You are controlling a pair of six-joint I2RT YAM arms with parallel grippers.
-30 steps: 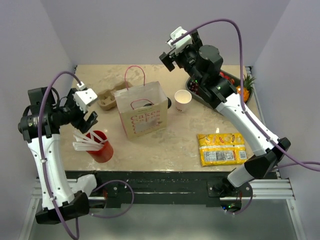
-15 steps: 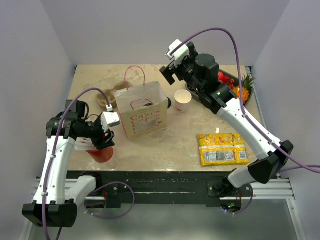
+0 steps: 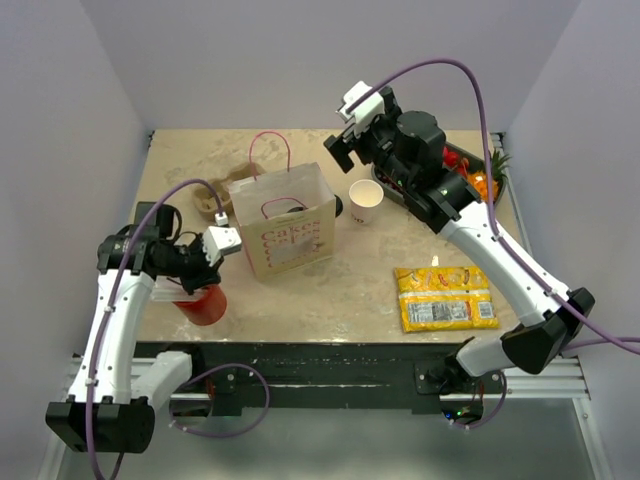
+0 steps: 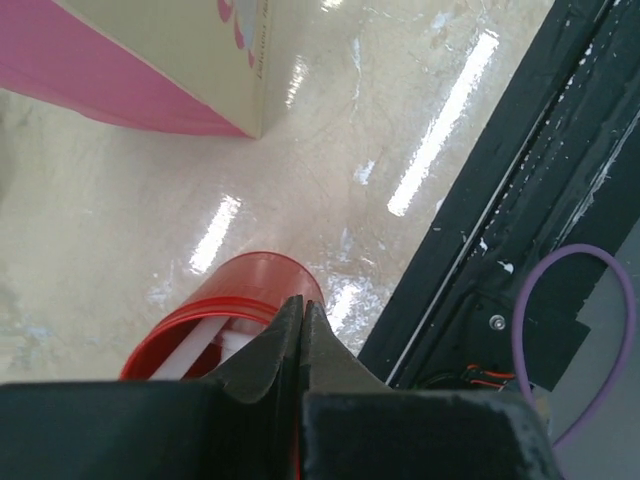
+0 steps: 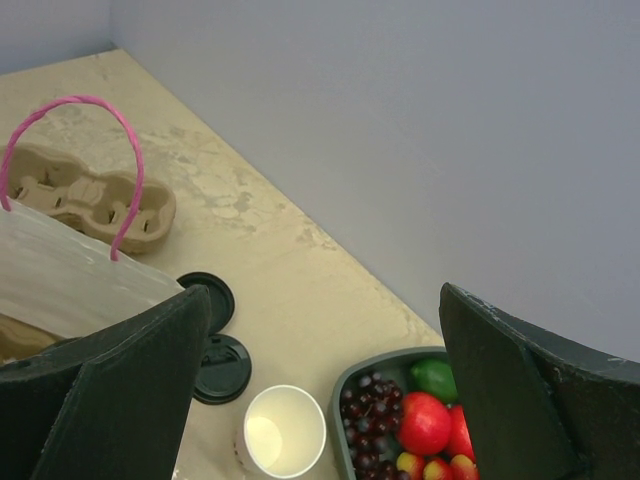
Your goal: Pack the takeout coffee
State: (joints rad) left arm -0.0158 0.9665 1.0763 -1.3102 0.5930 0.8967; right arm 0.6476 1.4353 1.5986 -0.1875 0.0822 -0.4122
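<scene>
The paper bag (image 3: 287,236) bears pink lettering — "Cakes", repeated.

Top view: set high above and behind the near edge of the desk (image 3: 360,290), looking down and forward from far off, with the paper bag (image 3: 287,235) near mid-frame.

Left wrist view: low and close, just near-left of the bag. Aimed down past the closed left pincer (image 4: 302,310) at a red cup (image 4: 255,275), with the bag's corner at upper left.

Right wrist view: higher, near-right of the bag, tilted down between the spread fingers of the right pincer (image 5: 325,292) toward the back wall (image 5: 400,120).

Shared by the right wrist and top views: bag, white cup (image 5: 285,432), cardboard carrier (image 5: 90,195), fruit tray (image 5: 380,355). Shared by both wrist views: the bag only.
</scene>
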